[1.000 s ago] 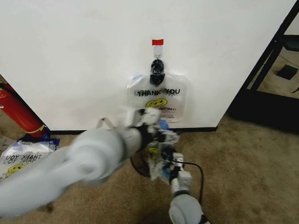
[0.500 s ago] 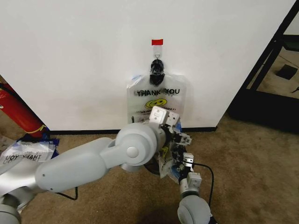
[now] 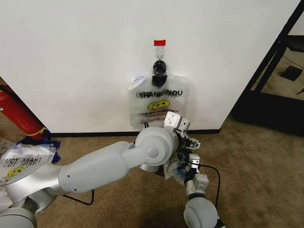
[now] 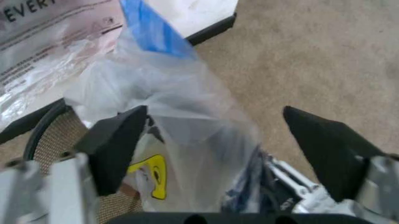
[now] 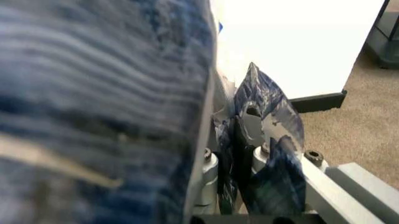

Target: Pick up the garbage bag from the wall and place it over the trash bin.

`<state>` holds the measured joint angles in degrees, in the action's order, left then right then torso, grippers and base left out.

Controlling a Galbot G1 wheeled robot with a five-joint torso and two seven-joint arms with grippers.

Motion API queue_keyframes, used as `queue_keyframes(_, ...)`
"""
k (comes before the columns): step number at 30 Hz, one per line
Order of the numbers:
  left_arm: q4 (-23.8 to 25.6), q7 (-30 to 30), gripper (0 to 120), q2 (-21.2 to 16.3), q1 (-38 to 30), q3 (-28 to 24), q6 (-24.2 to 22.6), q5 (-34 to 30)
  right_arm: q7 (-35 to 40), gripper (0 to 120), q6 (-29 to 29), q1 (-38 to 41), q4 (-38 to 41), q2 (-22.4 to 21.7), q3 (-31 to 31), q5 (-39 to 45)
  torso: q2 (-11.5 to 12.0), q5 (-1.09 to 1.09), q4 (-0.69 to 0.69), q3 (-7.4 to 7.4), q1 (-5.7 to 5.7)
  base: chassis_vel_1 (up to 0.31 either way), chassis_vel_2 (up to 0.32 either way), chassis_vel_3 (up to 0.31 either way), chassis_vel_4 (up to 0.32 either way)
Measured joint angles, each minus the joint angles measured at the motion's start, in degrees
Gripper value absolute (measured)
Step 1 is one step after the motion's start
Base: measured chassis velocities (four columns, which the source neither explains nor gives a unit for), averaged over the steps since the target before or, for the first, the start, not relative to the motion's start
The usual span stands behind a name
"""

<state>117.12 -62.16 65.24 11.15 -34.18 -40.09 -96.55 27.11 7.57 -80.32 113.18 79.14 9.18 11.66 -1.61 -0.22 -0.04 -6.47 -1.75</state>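
The garbage bag (image 4: 187, 135) hangs crumpled over the trash bin (image 4: 53, 140), between the widely spread fingers of the left gripper (image 4: 218, 140), touching neither. The right gripper (image 5: 240, 149), at 6 o'clock of the left gripper in the head view, is clamped on the bag's edge.

A second bag (image 3: 159, 102) hangs clipped to the wall (image 3: 71, 57).

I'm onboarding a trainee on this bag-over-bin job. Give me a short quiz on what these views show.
1. True or false: the left gripper has its fingers spread around the garbage bag.
2. The right gripper is: A) open B) shut on the garbage bag C) resting on the carpet.
3. Fill in: bags still hang from a black ____ on the wall.

Key: 1 true; 2 B; 3 clip.
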Motion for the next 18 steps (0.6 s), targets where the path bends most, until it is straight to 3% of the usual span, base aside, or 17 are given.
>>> queue_keyframes(12,-0.34,0.10,41,-0.64,0.74,0.03,0.39,1.48,-0.04,1,-0.19,0.06,0.15,-0.06,-0.04,0.36,0.00,0.00,0.00,0.00,0.00,0.000,0.000,0.000,0.000)
queue_keyframes(18,-0.66,0.36,14,-0.89,0.73,0.09,0.51,1.82,-0.04,1,-0.25,0.16,0.02,-0.07,-0.01,0.65,0.00,0.00,-0.01,0.00,0.00,0.000,0.000,0.000,0.000)
